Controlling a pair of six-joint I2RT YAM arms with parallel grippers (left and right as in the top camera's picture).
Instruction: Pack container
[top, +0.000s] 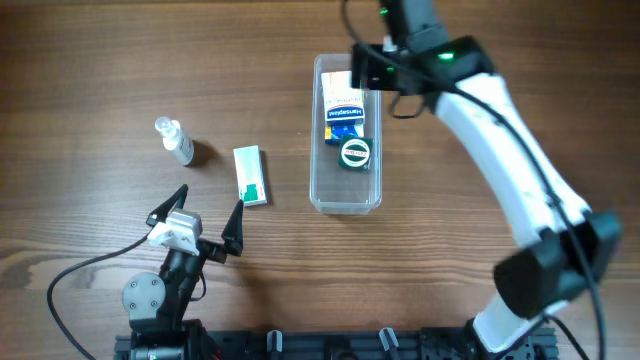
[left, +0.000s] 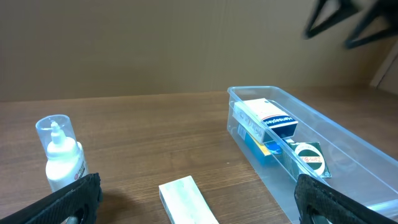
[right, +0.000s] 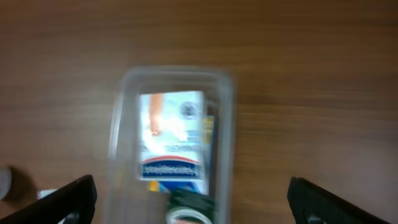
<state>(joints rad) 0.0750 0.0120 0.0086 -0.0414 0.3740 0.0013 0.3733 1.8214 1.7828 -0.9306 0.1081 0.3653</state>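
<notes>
Left of the container (top: 346, 192), the white-and-green box (top: 250, 175) lies parallel to it, nearest my wide-open left gripper (top: 209, 201).

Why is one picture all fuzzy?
The right wrist view is the fuzzy one: the container and the box inside it look smeared, perhaps from camera movement. The overhead view is sharp and evenly lit. The left wrist view is sharp too, showing the spray bottle crisply.
</notes>
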